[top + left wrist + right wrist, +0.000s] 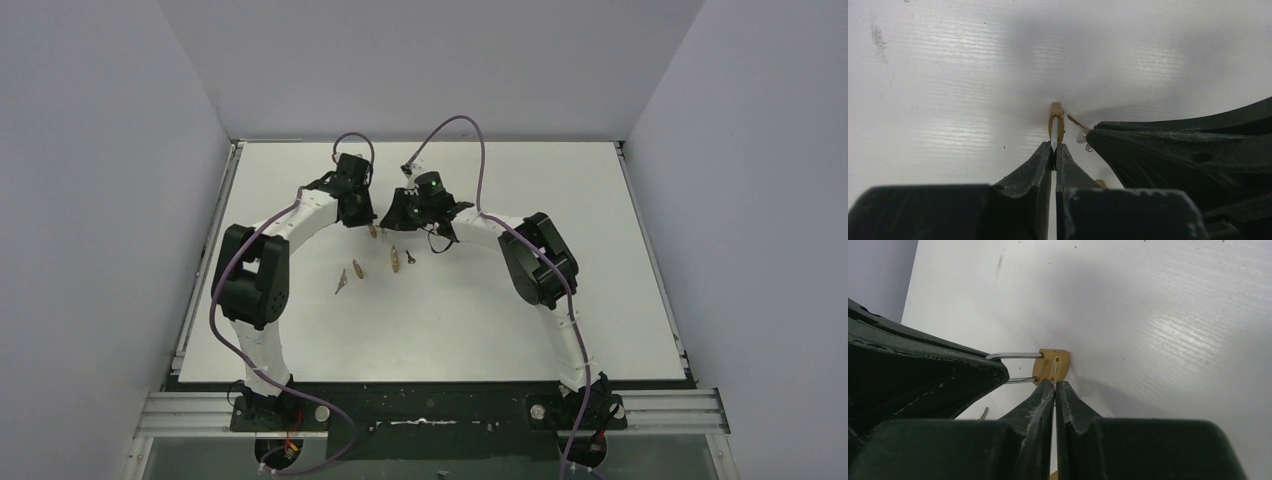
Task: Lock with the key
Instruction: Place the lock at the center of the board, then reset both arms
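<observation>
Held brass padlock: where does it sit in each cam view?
Top external: padlock slightly left of centre, mid-height.
Left wrist: padlock centre of frame, seen edge-on.
Right wrist: padlock just left of centre, shackle pointing left.
Shared landmark: the white tabletop under it.

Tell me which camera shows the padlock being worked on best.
Right wrist: the padlock shows its brass body clearly, with both silver shackle legs visible. Left wrist sees the padlock edge-on, a thin brass sliver. Top external shows the padlock only as a tiny speck beneath the arm tips.
</observation>
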